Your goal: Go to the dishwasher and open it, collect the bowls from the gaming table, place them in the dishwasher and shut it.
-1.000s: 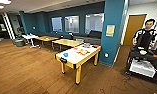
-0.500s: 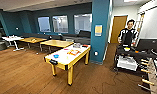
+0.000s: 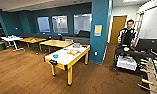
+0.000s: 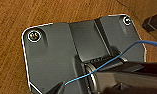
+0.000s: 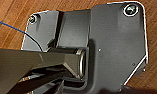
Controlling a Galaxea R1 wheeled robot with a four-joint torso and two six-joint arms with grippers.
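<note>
Glossy white-topped gaming table (image 3: 67, 55) on wooden legs; brown wood-plank floor (image 3: 21, 75) with slight sheen.

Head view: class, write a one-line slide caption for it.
Yellow-rimmed gaming table stands on wood floor beside a teal pillar; a person waits behind.

The yellow-rimmed gaming table (image 3: 68, 56) stands mid-floor, a blue bowl (image 3: 55, 56) on top.

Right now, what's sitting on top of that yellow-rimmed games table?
On the games table I see printed red and blue graphics and something dark near its far end. Bowls can't be told apart from the graphics here.
</note>
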